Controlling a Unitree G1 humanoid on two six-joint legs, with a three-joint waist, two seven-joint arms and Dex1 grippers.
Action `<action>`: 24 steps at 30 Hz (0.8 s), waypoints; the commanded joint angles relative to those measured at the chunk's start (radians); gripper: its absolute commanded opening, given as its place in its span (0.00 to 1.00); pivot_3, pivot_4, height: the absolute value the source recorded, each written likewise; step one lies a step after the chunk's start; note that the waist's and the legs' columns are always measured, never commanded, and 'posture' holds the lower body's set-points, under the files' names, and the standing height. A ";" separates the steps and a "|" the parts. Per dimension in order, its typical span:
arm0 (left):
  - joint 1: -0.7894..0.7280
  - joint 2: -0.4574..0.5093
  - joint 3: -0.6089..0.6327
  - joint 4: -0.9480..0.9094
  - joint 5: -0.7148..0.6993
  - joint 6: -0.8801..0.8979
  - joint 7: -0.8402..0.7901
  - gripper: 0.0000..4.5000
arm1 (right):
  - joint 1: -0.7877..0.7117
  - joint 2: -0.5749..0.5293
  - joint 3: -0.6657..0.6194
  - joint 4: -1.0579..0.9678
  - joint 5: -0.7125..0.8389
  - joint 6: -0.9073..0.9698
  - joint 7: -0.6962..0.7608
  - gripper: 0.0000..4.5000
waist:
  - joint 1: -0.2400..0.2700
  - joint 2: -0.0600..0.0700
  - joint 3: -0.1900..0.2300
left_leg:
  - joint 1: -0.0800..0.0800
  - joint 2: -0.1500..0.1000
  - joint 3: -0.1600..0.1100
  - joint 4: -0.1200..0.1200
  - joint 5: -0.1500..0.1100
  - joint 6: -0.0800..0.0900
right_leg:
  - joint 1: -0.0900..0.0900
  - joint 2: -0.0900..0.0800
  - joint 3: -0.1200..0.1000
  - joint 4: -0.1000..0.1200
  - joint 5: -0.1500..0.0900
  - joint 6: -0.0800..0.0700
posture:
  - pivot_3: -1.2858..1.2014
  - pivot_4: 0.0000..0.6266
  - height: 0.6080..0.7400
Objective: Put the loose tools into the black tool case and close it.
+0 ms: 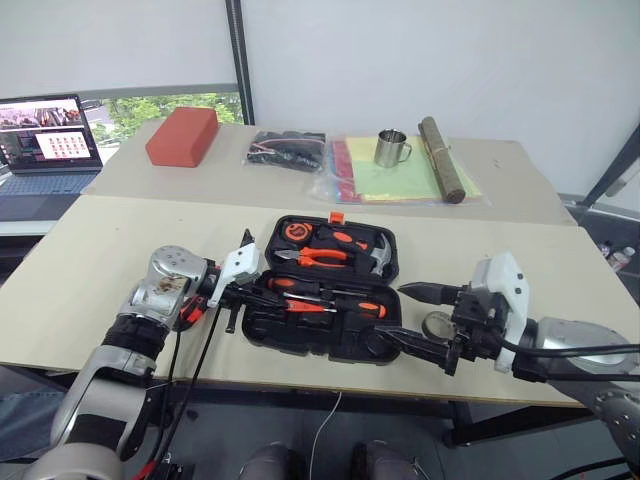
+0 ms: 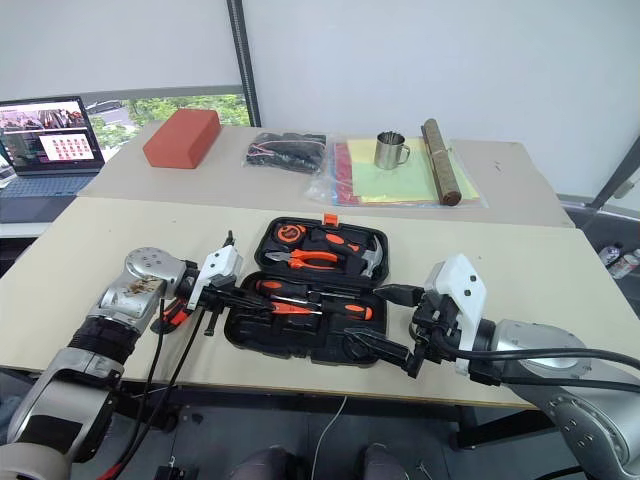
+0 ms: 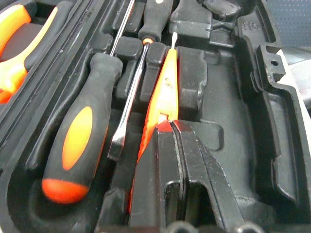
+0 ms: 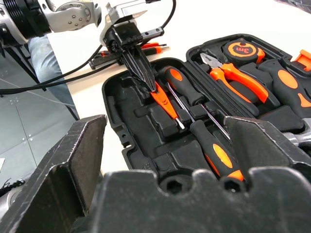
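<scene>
My right pincer [image 1: 425, 322] hangs wide open, empty, beside the black tool case [image 1: 330, 340]; left pincer [image 4: 146, 77] pinches the slim red-orange screwdriver [image 4: 166, 103] closed, seating it in its slot.

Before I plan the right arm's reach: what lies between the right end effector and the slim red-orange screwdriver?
In the right wrist view, mostly empty molded slots of the black tool case sit between the open right end effector and the slim red-orange screwdriver.
</scene>
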 commanded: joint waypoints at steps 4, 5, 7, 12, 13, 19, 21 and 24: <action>-0.042 -0.060 -0.027 0.019 0.041 -0.028 0.020 0.00 | 0.001 0.001 -0.012 -0.025 0.015 -0.019 -0.003 1.00 | 0.003 0.000 0.000 | -0.001 0.000 0.000 0.000 0.000 0.000 | 0.000 0.000 0.000 0.000 0.000 0.000 | 0.52 0.24 0.97; -0.046 -0.067 -0.033 0.030 0.053 -0.044 0.026 0.00 | 0.002 0.001 -0.013 -0.025 0.016 -0.019 -0.003 1.00 | 0.003 0.000 0.000 | -0.001 0.000 0.000 0.000 0.000 0.000 | 0.000 0.000 0.000 0.000 0.000 0.000 | 0.52 0.24 0.97; -0.056 -0.078 -0.046 0.066 0.089 -0.082 0.047 0.00 | 0.002 -0.001 -0.015 -0.026 0.019 -0.019 -0.004 1.00 | 0.004 0.000 0.000 | -0.001 0.000 0.000 0.000 0.000 0.000 | 0.000 0.000 0.000 0.000 0.000 0.000 | 0.52 0.24 0.97; -0.084 -0.061 -0.055 0.156 0.136 -0.142 0.064 0.00 | 0.006 -0.007 -0.028 -0.030 0.028 -0.017 -0.006 1.00 | 0.007 0.000 0.000 | 0.000 0.000 0.000 0.000 -0.001 0.001 | 0.000 -0.002 0.000 -0.001 0.001 0.001 | 0.52 0.24 0.97; -0.088 -0.054 -0.052 0.168 0.138 -0.149 0.061 0.00 | 0.007 -0.007 -0.030 -0.030 0.029 -0.017 -0.006 1.00 | 0.007 0.000 0.000 | 0.000 0.000 0.000 0.001 -0.001 0.001 | 0.000 -0.002 0.000 -0.001 0.001 0.001 | 0.52 0.24 0.97; -0.085 0.036 -0.026 0.173 0.105 -0.102 -0.020 0.00 | 0.004 -0.006 -0.027 -0.027 0.027 -0.019 -0.005 1.00 | 0.000 0.000 0.000 | 0.000 0.000 0.000 0.000 -0.001 0.001 | 0.000 -0.002 0.000 0.000 0.000 0.004 | 0.52 0.24 0.97; -0.078 0.061 -0.019 0.151 0.087 -0.073 -0.053 0.00 | 0.001 -0.004 -0.023 -0.025 0.025 -0.020 -0.005 1.00 | -0.001 0.000 0.000 | 0.000 0.000 0.000 0.000 -0.001 0.001 | 0.000 -0.002 0.000 0.000 0.000 0.004 | 0.52 0.24 0.97; -0.078 0.079 0.004 0.112 0.055 -0.019 -0.082 0.00 | -0.004 0.000 -0.013 -0.020 0.019 -0.023 -0.003 1.00 | -0.002 0.000 0.000 | -0.001 0.000 0.000 0.000 -0.001 0.001 | -0.001 -0.002 0.000 0.000 0.001 0.002 | 0.52 0.24 0.97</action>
